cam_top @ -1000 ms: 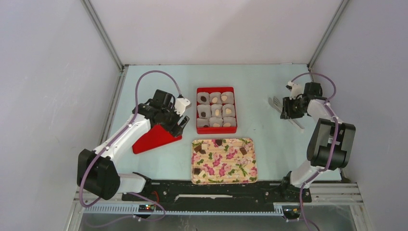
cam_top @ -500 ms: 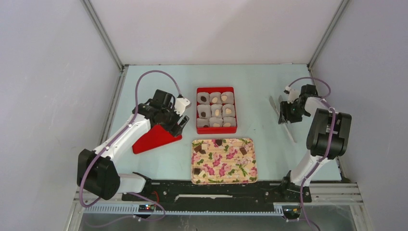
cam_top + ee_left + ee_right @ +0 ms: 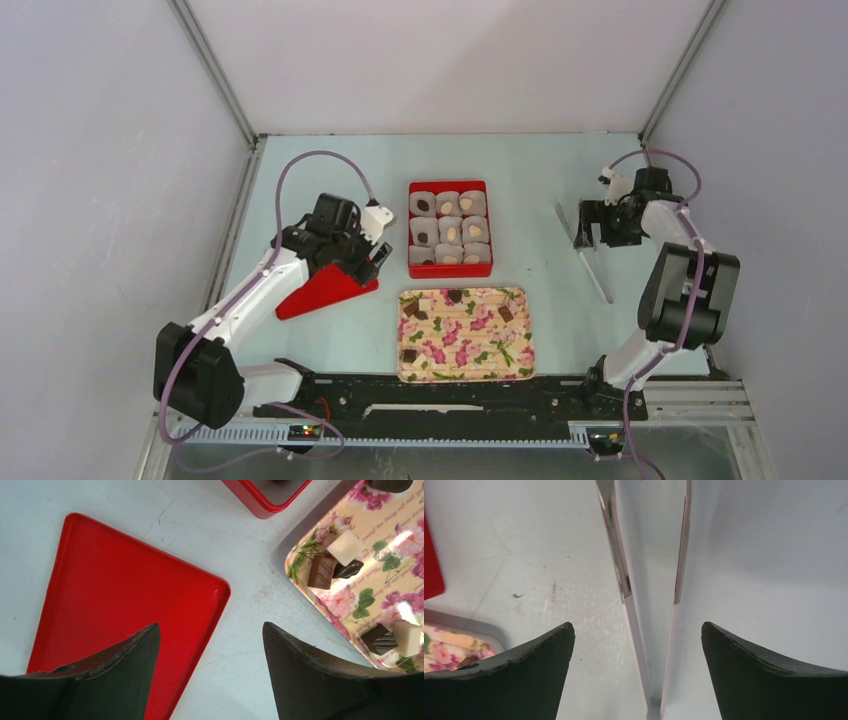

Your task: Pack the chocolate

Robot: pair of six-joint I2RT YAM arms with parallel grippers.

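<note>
Hovering over the slim polished steel tongs [image 3: 624,580], my right end effector [image 3: 636,630] has its fingers spread wide and grips nothing; the tongs lie flat on the pale blue-grey bench [image 3: 530,180]. My left end effector [image 3: 210,630] is likewise parted and empty, above a corner of the flat red metal lid [image 3: 115,595]. Small cream and dark brown chocolate pieces [image 3: 453,233] sit in the square red tin [image 3: 449,272], and a few more lie on the rectangular floral tray [image 3: 470,345] just beside it. I judge this a tool-handling step: taking the tongs calls for lowering and pinching both blades squarely. Bare grey walls [image 3: 450,60] enclose the bench.
</note>
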